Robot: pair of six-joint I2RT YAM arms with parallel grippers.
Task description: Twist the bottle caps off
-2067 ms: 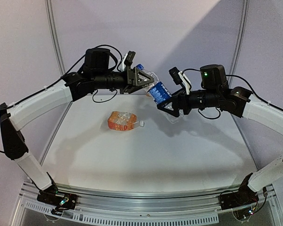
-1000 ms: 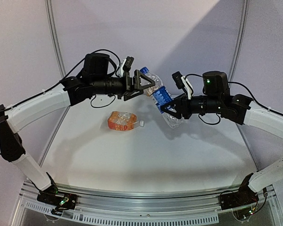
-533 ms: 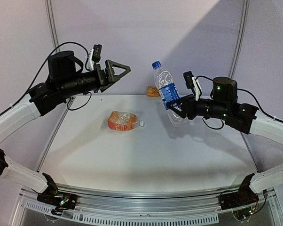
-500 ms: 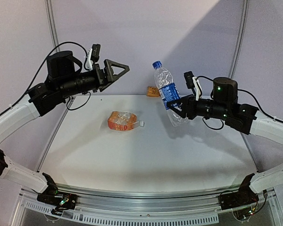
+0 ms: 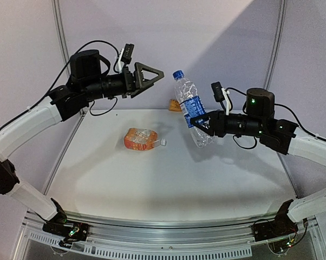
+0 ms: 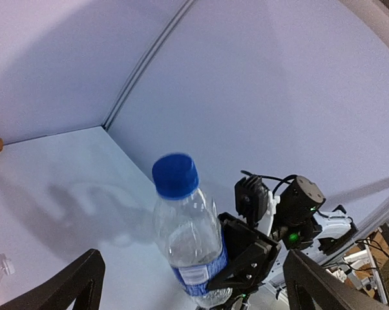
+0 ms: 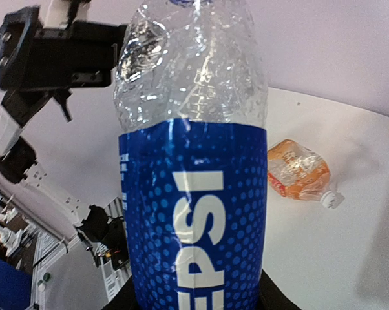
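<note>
Nearer swung my left claw, apart; right claw clamped the water bottle, one of two; two caps, white cap tiny.

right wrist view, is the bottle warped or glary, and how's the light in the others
Right wrist: the water bottle fills the frame, bulged, with glints on its clear plastic. Left wrist: the blue cap is blurred, shadows lie on the table. Top external: a diagonal shadow crosses the back wall.

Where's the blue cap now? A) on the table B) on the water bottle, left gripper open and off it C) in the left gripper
B: the blue cap sits on the water bottle in the right gripper; the left gripper is open, apart from it.
</note>
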